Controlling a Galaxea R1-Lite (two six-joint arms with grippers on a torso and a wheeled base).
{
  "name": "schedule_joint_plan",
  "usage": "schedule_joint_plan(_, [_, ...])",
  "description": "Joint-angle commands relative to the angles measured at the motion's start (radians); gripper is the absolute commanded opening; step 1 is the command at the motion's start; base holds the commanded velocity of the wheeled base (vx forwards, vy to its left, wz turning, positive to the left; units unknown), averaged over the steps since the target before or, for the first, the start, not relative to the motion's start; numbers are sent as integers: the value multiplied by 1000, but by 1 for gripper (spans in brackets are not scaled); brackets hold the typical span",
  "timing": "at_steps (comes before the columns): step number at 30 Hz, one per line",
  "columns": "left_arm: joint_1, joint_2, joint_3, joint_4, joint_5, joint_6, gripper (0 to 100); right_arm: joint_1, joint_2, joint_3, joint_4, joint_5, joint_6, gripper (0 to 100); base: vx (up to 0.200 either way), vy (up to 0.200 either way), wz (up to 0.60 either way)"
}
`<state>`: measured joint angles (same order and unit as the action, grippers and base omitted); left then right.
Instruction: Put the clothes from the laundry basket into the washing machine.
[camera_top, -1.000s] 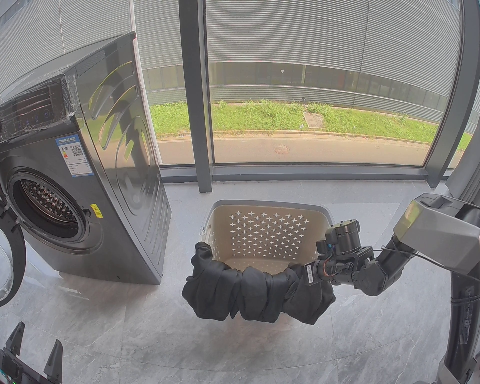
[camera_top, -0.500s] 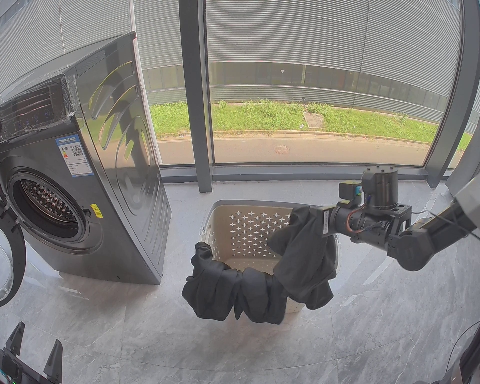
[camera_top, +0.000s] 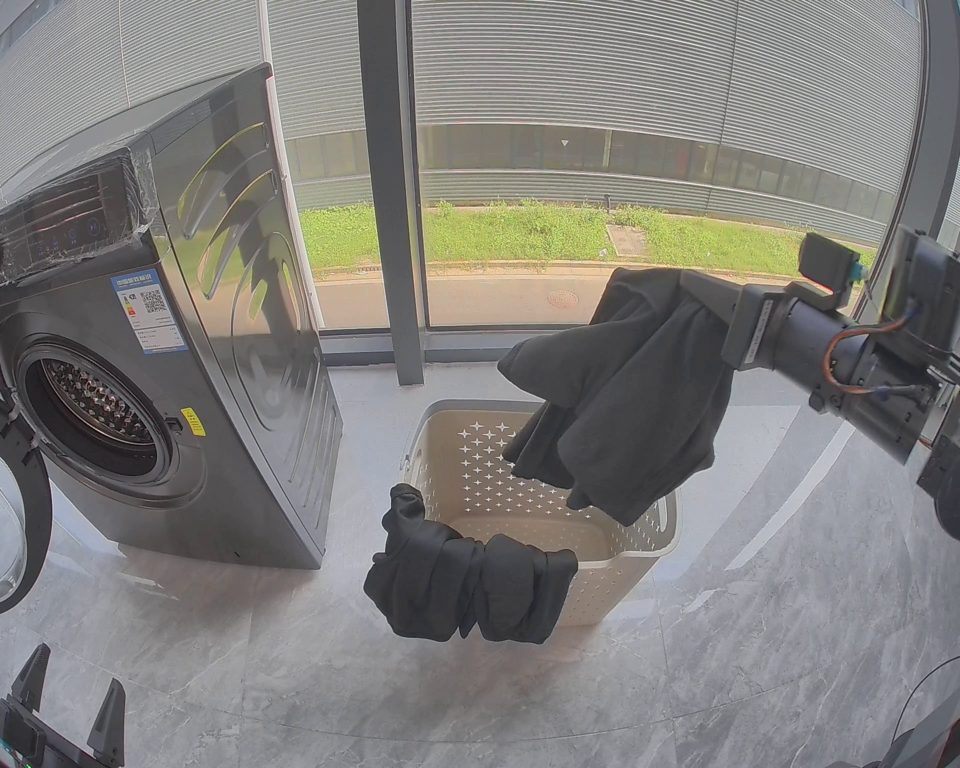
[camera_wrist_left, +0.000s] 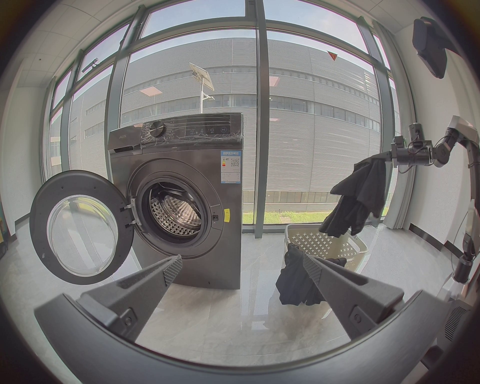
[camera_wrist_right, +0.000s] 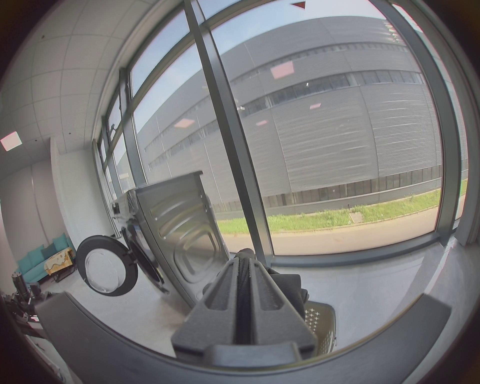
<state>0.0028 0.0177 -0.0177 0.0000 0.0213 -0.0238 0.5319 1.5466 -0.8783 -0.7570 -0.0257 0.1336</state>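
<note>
Garment (camera_top: 640, 400) now higher, clear above basket (camera_top: 636, 556)

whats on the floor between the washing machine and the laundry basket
Nothing: in the head view the floor between the washing machine and the laundry basket is bare. A dark garment hangs over the basket's near rim, clear of the machine.

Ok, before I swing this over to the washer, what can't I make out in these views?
Floor of the basket: head view, the draped garment on the front rim hides its near part, so more clothes cannot be ruled out.
Grip of the right gripper: head view, its tip is buried in the lifted garment; how much cloth it pinches is unclear.
Inside of the washer drum: head view, its lower part sits behind the opening's rim.
</note>
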Motion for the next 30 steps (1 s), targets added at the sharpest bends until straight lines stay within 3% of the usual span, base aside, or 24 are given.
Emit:
schedule_joint_plan(1, [0,-18,16,0,0,-1,100,-16,-83,53,-70,-23,-6,0,0,0,0])
schedule_joint_plan(3, [0,-18,16,0,2,-1,100,-27,-86,74,-117,-48,-8,0,0,0,0])
schedule_joint_plan(7, [0,-18,16,0,2,-1,100,-27,-125,128,-168,-57,-6,0,0,0,0])
schedule_joint_plan(12, [0,-18,16,0,2,-4,100,-29,-161,145,-160,-56,-8,0,0,0,0])
schedule_joint_plan(18, [0,-18,16,0,3,-2,100,-32,-181,165,-159,-54,-8,0,-200,0,0])
schedule_joint_plan(30, [0,-18,15,0,-1,-5,100,-40,-200,205,-159,-45,-9,0,0,0,0])
